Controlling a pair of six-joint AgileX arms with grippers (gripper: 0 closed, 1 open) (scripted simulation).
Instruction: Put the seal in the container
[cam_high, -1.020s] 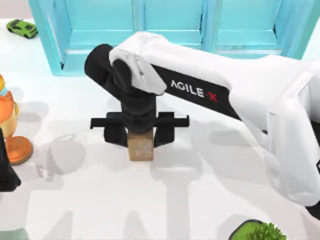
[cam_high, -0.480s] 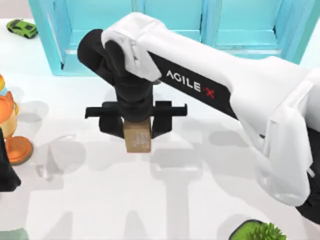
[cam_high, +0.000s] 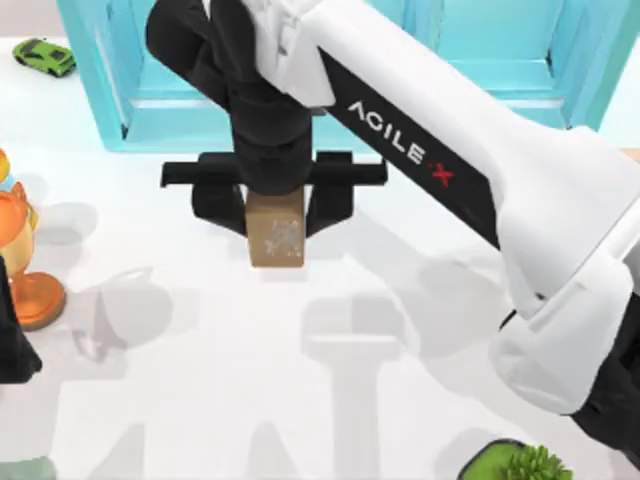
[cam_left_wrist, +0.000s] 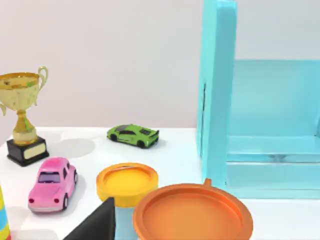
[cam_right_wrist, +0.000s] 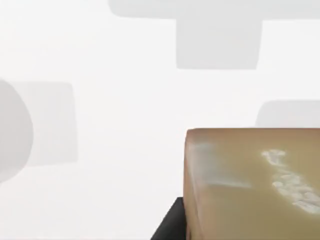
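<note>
The right gripper (cam_high: 272, 210) is clenched on the seal (cam_high: 275, 236), holding the tan block above the white tabletop (cam_high: 300, 400), just in front of the blue container (cam_high: 110, 90) at the far side. The seal's upper part is hidden by the gripper's black body; its whitish mark faces up. In the right wrist view the seal (cam_right_wrist: 250, 185) is cut off at the edge. The left gripper is parked at the left edge, mostly out of view, so I cannot tell its state. An orange dish (cam_left_wrist: 192, 215) sits near it.
</note>
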